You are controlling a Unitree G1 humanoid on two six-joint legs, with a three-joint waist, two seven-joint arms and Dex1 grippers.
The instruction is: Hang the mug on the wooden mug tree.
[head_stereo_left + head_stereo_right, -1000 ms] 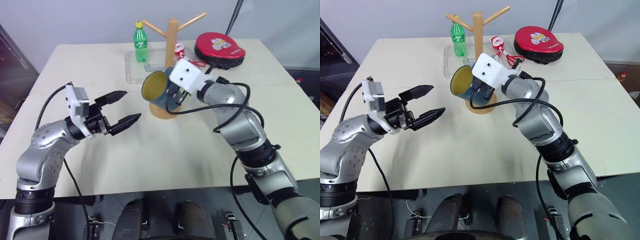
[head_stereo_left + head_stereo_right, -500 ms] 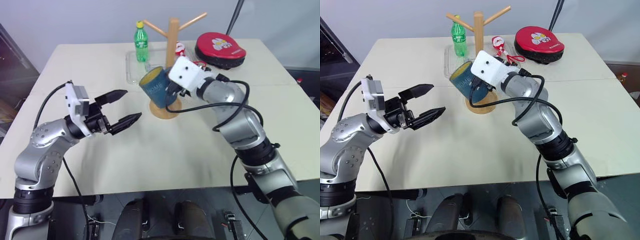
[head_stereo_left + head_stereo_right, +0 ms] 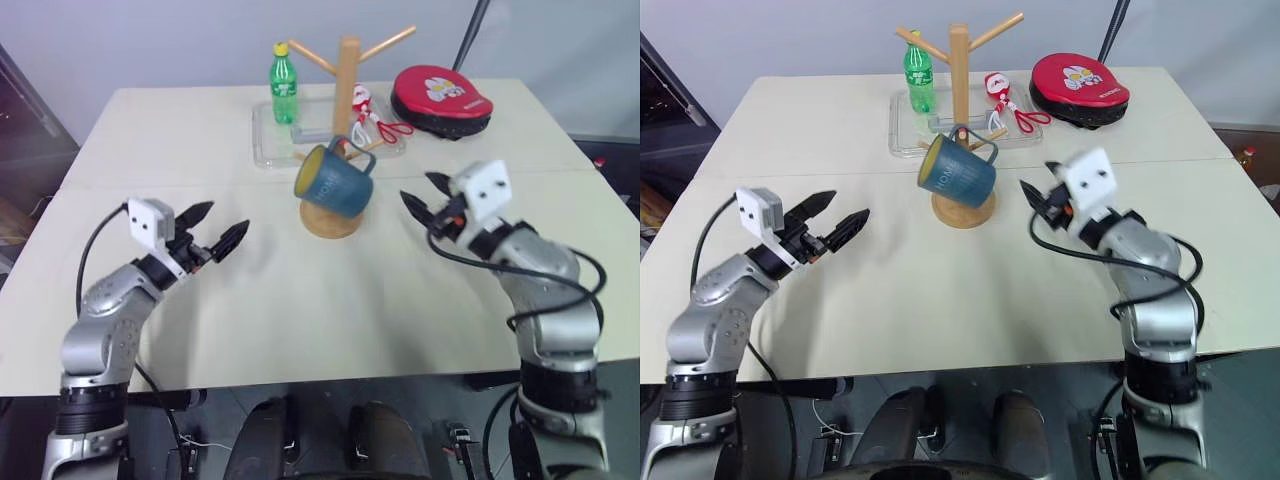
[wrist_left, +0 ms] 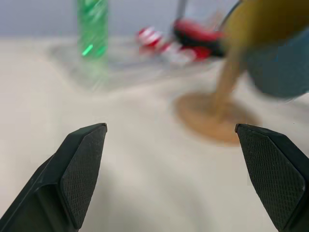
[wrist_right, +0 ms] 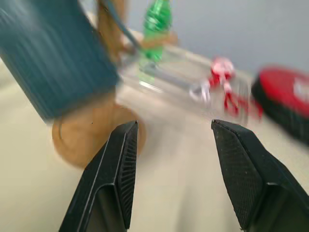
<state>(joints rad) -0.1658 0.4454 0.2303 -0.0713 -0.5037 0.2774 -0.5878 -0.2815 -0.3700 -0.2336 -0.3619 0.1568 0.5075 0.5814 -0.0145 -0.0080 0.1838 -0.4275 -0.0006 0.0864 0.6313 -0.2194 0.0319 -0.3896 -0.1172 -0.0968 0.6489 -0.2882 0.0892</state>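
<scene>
mug (image 3: 335, 183) hung by handle on wooden mug tree (image 3: 345, 95) low peg, 6 o'clock of post | right gripper (image 3: 421, 200) jaws wide, empty, apart | left gripper (image 3: 214, 228) jaws wide, empty | hang looked done

A teal-blue ceramic mug (image 3: 956, 172) is hanging tilted by its handle on a light wooden mug tree (image 3: 960, 110) standing on the cream worktop (image 3: 940, 300). Both black-fingered claws, left (image 3: 832, 218) and right (image 3: 1038, 195), are hovering agape on either side.

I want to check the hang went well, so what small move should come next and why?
Probably keep both hands back and pause. The mug hangs tilted by its handle on a low peg of the wooden mug tree, and the right hand is open and apart from it, so nothing needs holding.
</scene>
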